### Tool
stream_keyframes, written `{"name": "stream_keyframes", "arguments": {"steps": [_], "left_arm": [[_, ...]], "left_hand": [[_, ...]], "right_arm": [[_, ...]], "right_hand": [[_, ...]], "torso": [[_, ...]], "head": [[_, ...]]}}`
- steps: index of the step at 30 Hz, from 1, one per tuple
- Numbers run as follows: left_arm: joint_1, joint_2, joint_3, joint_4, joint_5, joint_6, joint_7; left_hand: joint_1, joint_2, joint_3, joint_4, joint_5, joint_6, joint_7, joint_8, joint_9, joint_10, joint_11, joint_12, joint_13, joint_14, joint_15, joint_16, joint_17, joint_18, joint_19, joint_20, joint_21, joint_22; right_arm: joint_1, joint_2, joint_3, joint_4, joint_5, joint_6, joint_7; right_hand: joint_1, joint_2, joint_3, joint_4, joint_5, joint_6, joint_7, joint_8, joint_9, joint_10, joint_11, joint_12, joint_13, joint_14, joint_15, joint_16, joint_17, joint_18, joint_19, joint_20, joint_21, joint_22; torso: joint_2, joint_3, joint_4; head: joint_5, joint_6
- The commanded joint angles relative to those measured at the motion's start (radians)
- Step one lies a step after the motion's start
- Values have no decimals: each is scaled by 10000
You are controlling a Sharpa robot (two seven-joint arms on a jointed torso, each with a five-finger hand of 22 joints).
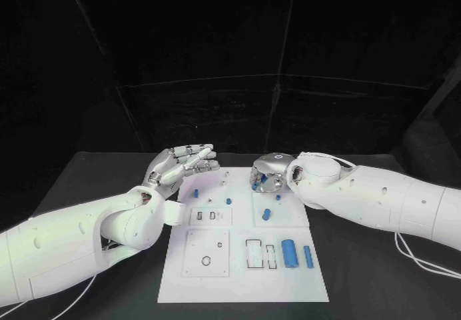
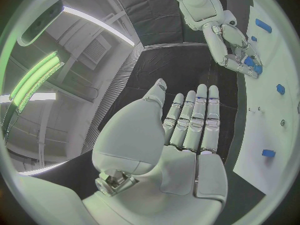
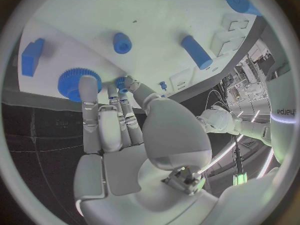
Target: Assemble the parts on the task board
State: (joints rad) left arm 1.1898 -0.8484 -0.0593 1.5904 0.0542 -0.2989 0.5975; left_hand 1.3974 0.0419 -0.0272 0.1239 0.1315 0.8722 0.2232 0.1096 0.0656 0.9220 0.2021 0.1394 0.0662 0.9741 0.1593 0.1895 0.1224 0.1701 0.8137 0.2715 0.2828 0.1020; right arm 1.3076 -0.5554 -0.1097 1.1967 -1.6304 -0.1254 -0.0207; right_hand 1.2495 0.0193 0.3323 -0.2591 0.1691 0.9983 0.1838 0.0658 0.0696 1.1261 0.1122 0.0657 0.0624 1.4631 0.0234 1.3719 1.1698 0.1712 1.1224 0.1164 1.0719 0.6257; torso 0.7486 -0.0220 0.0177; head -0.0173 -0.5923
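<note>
The right hand (image 1: 272, 175) reaches down over the white board's (image 1: 245, 287) far end, fingertips at a blue gear (image 3: 79, 82); whether it grips, I cannot tell. The left hand (image 1: 180, 165) hovers open beside the board. Seat that gear squarely, I'd say.

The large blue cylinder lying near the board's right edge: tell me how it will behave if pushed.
The large blue cylinder lies on its side on the flat task board, so it would probably roll sideways. It looks rigid and smooth, possibly slippery to grip.

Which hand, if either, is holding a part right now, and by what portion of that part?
The left hand is open and holds nothing. The right hand has fingertips at a small blue part on the board; whether it grips it cannot be told.
</note>
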Motion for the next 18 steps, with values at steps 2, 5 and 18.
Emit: {"name": "stream_keyframes", "arguments": {"steps": [2, 5, 18], "left_arm": [[18, 6, 9, 16, -84, 57, 11], [18, 9, 9, 14, -84, 53, -2], [20, 27, 10, -5, -84, 42, -59]], "left_hand": [[-69, -59, -13, -38, -13, -27, 385, -66, -10, -23, 66, -41, -16, 25, 39, -30, 12, 127, 94, 4, -48, -15], [-74, -56, -16, -41, -13, -33, 387, -71, -10, -28, 68, -45, -16, 25, 40, -34, 13, 127, 100, 4, -50, -18], [-74, -47, -14, -48, -11, -41, 389, -77, -11, -37, 70, -51, -17, 26, 41, -40, 14, 127, 109, 4, -52, -21]], "right_arm": [[29, 42, 8, -31, 18, 289, -54], [29, 87, 8, -73, 18, 282, -79], [28, 125, 8, -65, 29, -605, -171]], "right_hand": [[-64, 85, 173, 35, -19, 173, -9, 68, 22, 219, -29, 74, 15, 466, -16, 95, 81, -62, 43, 49, 112, 94], [-70, 84, 236, 55, -19, 209, -14, 65, 22, 259, -41, 71, 13, 462, -27, 118, 103, -65, 48, 47, 143, 121], [-17, 251, 708, 276, -198, 654, -191, 160, 69, 801, -218, 172, 60, 464, -164, 289, 289, -88, 122, -36, 378, 367]], "torso": [[11, 5, 6], [19, 1, 4], [29, -3, 7]], "head": [[6, -14], [13, 9], [48, 2]]}}
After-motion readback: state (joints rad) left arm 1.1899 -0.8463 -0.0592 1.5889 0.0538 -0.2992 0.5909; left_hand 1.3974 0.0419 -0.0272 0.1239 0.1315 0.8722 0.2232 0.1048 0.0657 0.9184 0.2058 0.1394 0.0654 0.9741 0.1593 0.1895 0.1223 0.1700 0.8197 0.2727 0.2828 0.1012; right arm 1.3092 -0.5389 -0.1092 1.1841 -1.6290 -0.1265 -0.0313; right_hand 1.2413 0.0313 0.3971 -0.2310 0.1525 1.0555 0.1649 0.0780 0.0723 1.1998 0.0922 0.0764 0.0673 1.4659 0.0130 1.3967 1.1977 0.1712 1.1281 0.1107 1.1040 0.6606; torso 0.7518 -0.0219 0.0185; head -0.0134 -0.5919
